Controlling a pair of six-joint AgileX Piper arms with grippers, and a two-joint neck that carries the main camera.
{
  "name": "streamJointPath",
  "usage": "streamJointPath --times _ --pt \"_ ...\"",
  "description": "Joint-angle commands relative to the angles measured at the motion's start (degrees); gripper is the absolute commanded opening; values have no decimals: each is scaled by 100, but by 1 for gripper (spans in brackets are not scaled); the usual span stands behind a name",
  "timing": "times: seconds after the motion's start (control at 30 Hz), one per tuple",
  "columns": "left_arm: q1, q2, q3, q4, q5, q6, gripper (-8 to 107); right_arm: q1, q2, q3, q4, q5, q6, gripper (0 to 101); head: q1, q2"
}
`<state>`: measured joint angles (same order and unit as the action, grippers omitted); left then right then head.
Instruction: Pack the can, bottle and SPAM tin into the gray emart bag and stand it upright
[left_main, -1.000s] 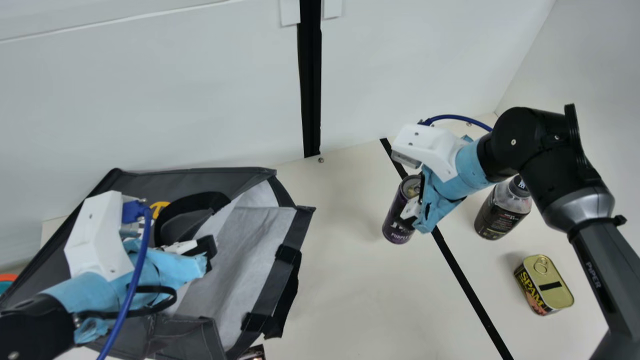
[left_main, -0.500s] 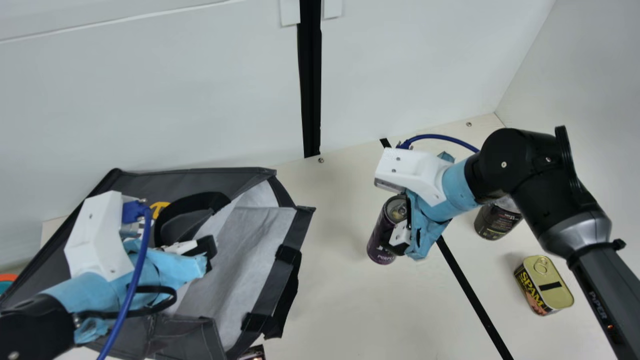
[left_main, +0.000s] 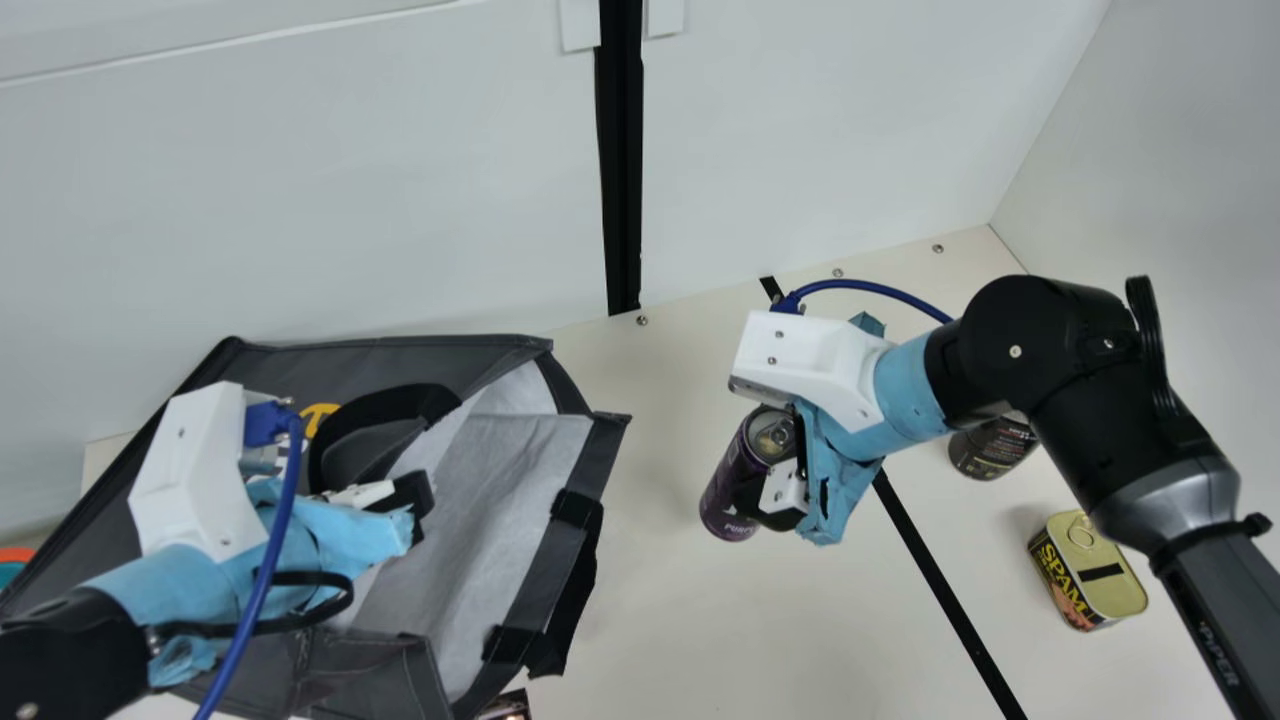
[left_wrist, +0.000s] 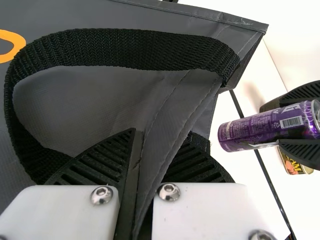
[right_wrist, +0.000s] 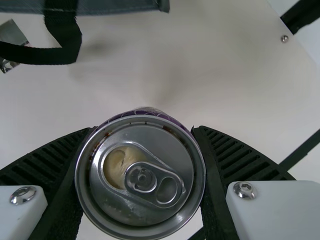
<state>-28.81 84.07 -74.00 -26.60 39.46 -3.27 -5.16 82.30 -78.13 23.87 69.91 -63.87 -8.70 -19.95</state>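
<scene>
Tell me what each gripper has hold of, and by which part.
The right gripper holds the purple metal can around its upper part, just below the lid. The left gripper pinches the gray fabric bag by its opening's edge.

There are one purple can (left_main: 722, 492), one bottle (left_main: 990, 450), one SPAM tin (left_main: 1108, 592) and one gray bag (left_main: 480, 345). Grippers number two: the left gripper (left_main: 418, 505) and the right gripper (left_main: 765, 480). One orange-rimmed thing (left_main: 14, 554) and one small dark item (left_main: 508, 706) are cut off.
</scene>
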Motion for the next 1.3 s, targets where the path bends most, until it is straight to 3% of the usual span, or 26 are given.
streamJointPath --times 0.0,0.57,1.27 --pt "0 0 0 0 0 0 -8 20 -15 -11 57 -1 0 0 -130 -5" --pt "0 0 0 0 0 0 -8 305 -146 -172 895 -1 238 0 -130 -5" --pt "0 0 0 0 0 0 -8 802 -213 -911 1823 -1 932 0 -130 -5"
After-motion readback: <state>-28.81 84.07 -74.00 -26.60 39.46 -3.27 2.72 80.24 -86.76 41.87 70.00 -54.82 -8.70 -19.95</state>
